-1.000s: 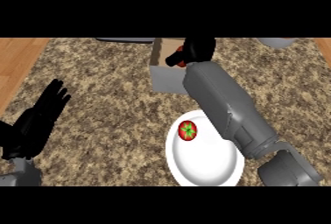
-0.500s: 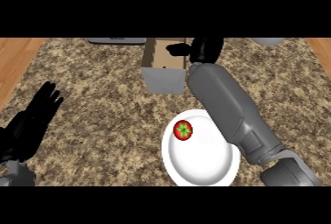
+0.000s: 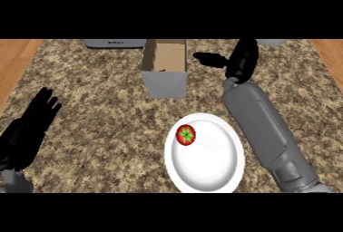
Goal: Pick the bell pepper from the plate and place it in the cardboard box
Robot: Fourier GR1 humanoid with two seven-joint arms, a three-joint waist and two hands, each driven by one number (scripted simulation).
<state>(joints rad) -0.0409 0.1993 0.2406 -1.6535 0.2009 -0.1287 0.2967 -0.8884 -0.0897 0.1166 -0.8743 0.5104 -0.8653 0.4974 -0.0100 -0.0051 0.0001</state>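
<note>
A speckled brown granite counter [image 3: 100, 113] fills the view, with wooden floor [image 3: 17, 59] on both sides. A grey appliance [image 3: 114, 43] sits at its far edge, a pale round object [image 3: 271, 42] further right.

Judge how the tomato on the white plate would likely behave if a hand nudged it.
The tomato looks rounded, so it would probably roll. The plate looks smooth and glossy, so it may also slide. It sits near the rim and could roll off.

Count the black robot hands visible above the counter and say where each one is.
2. The left black hand rests open at the left edge; the right black hand is right of the brown cardboard box.
</note>
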